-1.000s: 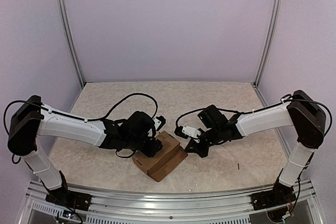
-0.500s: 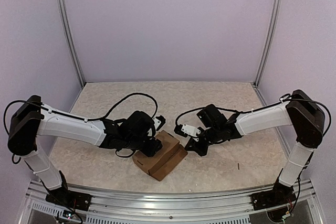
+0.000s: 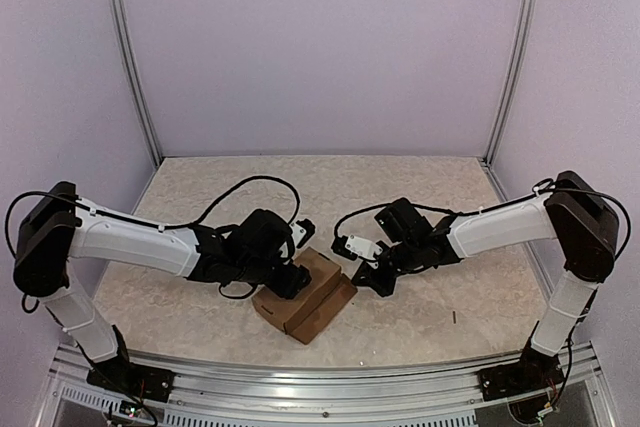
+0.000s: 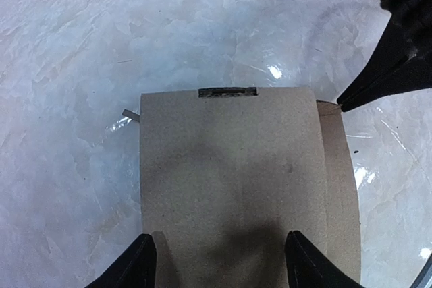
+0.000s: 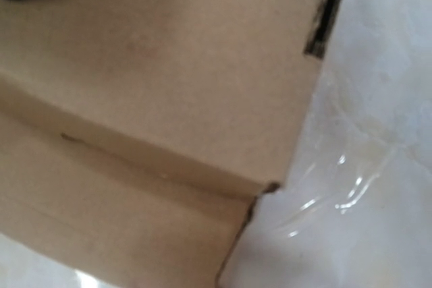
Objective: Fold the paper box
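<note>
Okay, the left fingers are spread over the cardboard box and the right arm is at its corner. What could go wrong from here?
1. The left gripper has its fingers apart over the paper box, clamping nothing; the top panel may spring up along its crease.
2. The shut right gripper sits at the box's corner; a push there could crumple the side strip beside the panel, or slide the box across the glossy table.
</note>
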`<state>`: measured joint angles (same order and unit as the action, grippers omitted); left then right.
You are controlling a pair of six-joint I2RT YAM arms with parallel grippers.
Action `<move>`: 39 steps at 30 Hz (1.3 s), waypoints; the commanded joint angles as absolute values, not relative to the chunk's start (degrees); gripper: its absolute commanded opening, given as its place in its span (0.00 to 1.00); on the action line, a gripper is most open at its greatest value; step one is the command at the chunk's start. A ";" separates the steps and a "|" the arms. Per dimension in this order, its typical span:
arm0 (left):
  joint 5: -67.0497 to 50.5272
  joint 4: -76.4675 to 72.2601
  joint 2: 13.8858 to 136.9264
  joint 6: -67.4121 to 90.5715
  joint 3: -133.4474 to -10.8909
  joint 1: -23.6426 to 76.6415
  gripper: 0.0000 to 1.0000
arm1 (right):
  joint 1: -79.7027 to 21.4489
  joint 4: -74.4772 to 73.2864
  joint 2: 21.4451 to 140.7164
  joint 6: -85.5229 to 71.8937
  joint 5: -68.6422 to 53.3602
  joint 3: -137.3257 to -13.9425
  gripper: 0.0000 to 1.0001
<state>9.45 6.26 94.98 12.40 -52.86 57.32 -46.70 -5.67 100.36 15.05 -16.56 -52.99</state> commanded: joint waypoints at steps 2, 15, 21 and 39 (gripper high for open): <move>5.47 5.39 89.88 14.48 -54.28 52.46 0.70 | -46.22 -4.66 100.47 15.87 -16.56 -54.01 0.00; -9.60 13.37 96.10 15.26 -58.59 44.53 0.80 | -45.84 -3.96 100.46 16.95 -18.00 -53.98 0.00; -13.74 15.09 99.26 15.12 -59.33 44.23 0.80 | -45.68 -3.58 100.59 16.96 -18.13 -53.70 0.00; -8.94 13.86 104.65 9.36 -59.25 48.38 0.71 | -44.44 -2.86 100.10 16.65 -16.86 -54.18 0.00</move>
<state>-10.52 12.38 102.19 11.84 -60.77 47.20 -44.84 -4.40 100.51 16.82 -17.23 -52.99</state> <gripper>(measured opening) 0.710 0.007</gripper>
